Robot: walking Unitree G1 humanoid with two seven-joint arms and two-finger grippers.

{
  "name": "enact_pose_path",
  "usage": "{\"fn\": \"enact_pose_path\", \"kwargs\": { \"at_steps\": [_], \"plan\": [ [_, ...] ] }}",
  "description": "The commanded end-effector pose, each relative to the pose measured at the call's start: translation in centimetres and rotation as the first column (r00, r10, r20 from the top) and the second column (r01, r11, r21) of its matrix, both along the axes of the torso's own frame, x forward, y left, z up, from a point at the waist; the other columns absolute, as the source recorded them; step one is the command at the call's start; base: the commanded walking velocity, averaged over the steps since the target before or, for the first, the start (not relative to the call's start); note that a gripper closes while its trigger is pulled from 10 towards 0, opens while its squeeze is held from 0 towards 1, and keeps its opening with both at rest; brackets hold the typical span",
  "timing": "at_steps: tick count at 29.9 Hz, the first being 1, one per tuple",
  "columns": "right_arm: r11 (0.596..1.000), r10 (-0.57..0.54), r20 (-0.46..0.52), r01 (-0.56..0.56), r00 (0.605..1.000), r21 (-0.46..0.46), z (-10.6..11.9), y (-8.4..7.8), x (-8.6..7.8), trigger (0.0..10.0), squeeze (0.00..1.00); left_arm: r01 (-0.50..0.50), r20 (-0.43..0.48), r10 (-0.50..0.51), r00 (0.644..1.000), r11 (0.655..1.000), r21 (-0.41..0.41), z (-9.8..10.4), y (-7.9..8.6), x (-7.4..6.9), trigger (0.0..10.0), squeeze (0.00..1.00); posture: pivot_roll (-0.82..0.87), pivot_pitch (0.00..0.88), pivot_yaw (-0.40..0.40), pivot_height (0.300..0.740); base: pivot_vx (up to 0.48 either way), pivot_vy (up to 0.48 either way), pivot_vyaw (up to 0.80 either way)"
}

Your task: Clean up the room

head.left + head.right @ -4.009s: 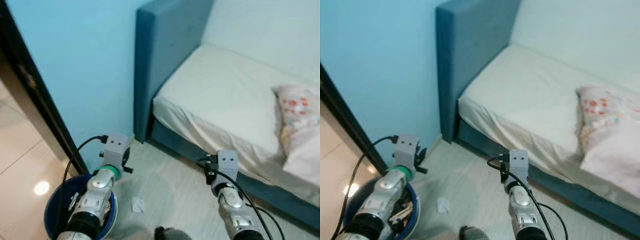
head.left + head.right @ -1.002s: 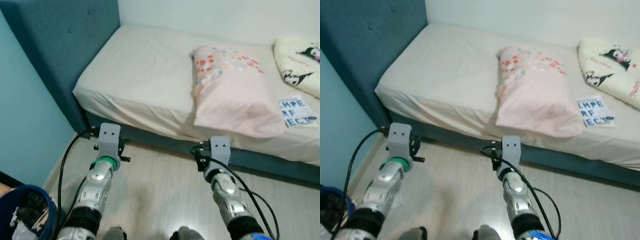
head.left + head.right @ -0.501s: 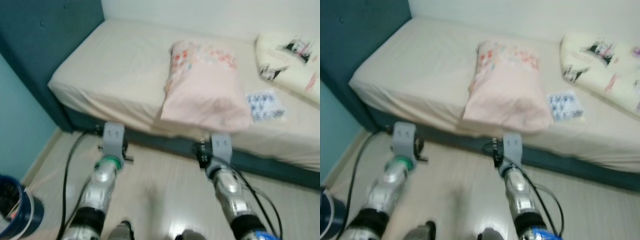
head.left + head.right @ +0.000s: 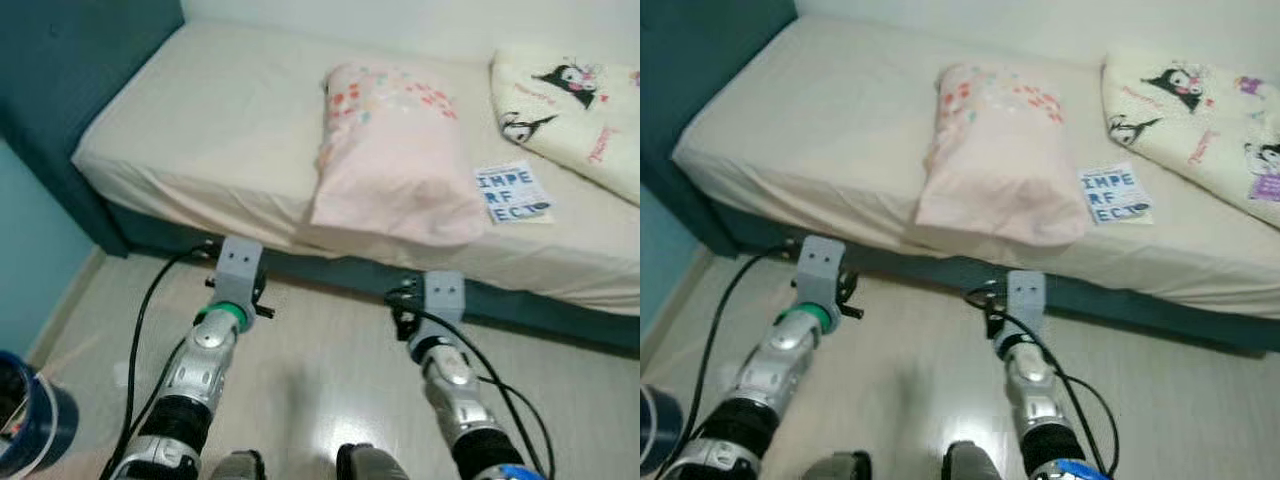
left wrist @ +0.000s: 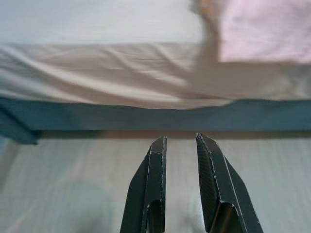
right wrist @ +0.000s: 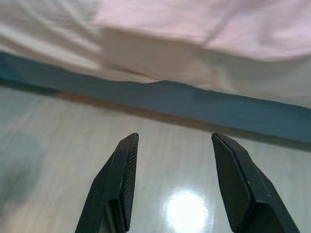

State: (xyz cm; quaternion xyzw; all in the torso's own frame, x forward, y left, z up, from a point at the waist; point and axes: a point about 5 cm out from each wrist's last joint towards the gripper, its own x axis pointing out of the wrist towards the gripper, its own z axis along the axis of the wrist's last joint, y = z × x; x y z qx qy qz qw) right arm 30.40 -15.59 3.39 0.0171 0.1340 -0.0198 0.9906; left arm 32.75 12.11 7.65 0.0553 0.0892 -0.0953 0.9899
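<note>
I stand at the near side of a bed (image 4: pixel 230 130), both arms held out low over the pale wooden floor (image 4: pixel 320 370). My left jaws (image 5: pixel 179 145) hang above the floor facing the bed's dark blue base (image 5: pixel 146 116), the two black fingers (image 5: pixel 154 184) nearly together with only a narrow gap and nothing between them. My right jaws (image 6: pixel 175 145) are spread wide and empty, pointed at the same blue base, with a bright glare of light on the floor just below them.

On the cream sheet, a pink pillow (image 4: pixel 395 150) with small coloured spots at its far end lies near the bed's near edge, directly beyond my right arm. Just to its right, a small printed card (image 4: pixel 512 192) with large dark letters lies flat on the sheet. Farther right, a cream blanket (image 4: pixel 570 105) printed with black cartoon figures runs to the far right edge of the bed. The blue padded headboard (image 4: pixel 70 90) rises at the far left.

On the floor at my near left stands a blue bin (image 4: pixel 30 420), partly cut off, with some scraps inside. A faint pale smudge (image 4: pixel 122 374), too blurred to identify, shows on the floor between the bin and my left arm. Black cables trail from both wrists.
</note>
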Motion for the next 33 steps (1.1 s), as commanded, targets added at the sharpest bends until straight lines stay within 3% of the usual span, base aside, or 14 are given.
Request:
{"fn": "enact_pose_path", "kwargs": {
  "at_steps": [1, 12, 33],
  "plan": [
    [0.999, -0.032, -0.022, 0.032, 0.999, -0.005, -0.6, -0.9, -0.5, 10.0, 0.00, 0.012, -0.019, -0.012, 1.000, 1.000, 0.002, -0.8, -0.4, -0.6, 10.0, 0.00, 0.04, 0.093, 0.023, 0.740, 0.000, 0.000, 0.00],
    [0.998, -0.060, 0.045, 0.061, 0.997, -0.002, 0.3, -1.5, -0.4, 10.0, 0.00, 0.013, 0.030, -0.010, 0.999, 0.997, -0.070, -0.4, -0.2, -0.9, 10.0, 0.00, 0.03, 0.101, 0.017, 0.740, 0.022, 0.000, 0.00],
    [0.999, -0.032, 0.066, 0.034, 0.997, -0.022, 0.6, -1.1, -0.3, 10.0, 0.00, 0.007, 0.054, -0.001, 0.999, 0.995, -0.098, -0.2, 0.1, -0.9, 10.0, 0.00, 0.04, 0.105, 0.009, 0.740, 0.384, 0.000, 0.00]
  ]
}}
